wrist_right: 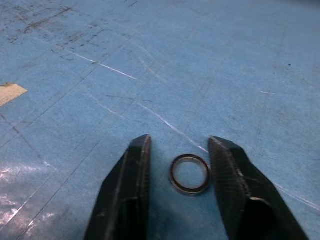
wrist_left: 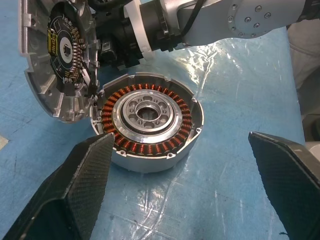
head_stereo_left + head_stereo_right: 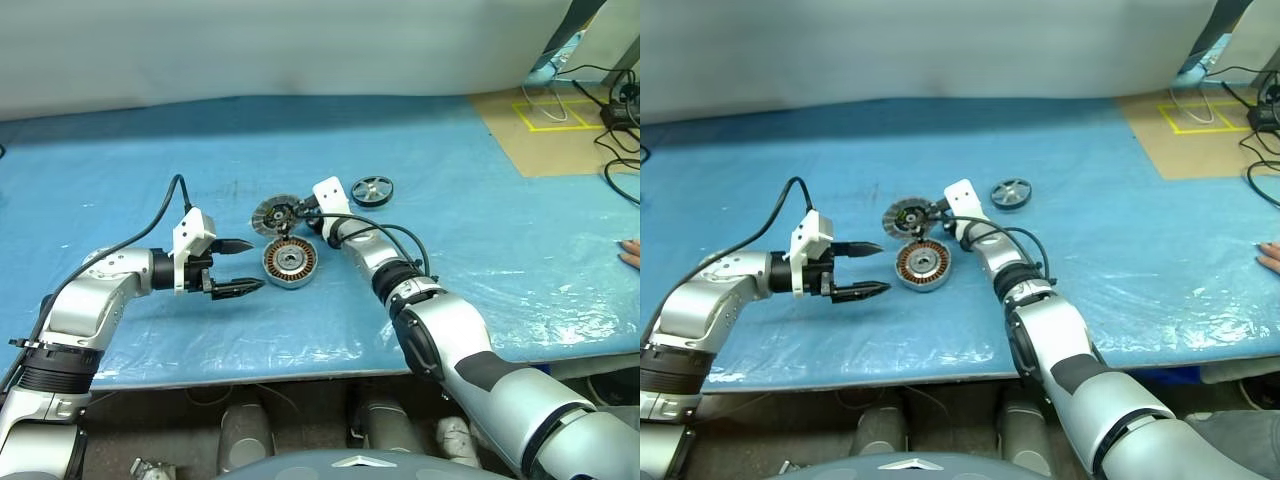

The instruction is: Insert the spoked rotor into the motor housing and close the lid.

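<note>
- While the housing (image 3: 290, 262) lies flat on the blue mat (image 3: 500, 230) near the table's middle, its copper windings and silver hub face up, and nothing sits inside it
- The lid (image 3: 272, 214) is joined to the housing's far-left edge and stands tilted open, ribbed inner face showing
- The rotor (image 3: 371, 190) lies flat on the mat, far and to the right of the housing, well apart from it and touched by neither gripper
- The left gripper (image 3: 255, 264) hangs just left of the housing, pointing right at it, released, with its jaws spread wide; in the left wrist view its fingers (image 2: 75, 190) stand either side of the housing without touching it
- The right gripper (image 1: 181, 140) reaches in from the near right and ends just beside the lid's right edge, far of the housing
- In the right wrist view its jaws are drawn partway together, with a small thin ring (image 1: 171, 175) lying on the mat between them; a gap shows on one side of the ring, so it is not clenched on it
- Whether the other finger touches the ring I cannot tell
- A person's hand (image 3: 630, 256) rests on the mat at the right edge
- Cardboard (image 3: 540, 130) with yellow tape and black cables (image 3: 620, 120) lie at the far right
</note>
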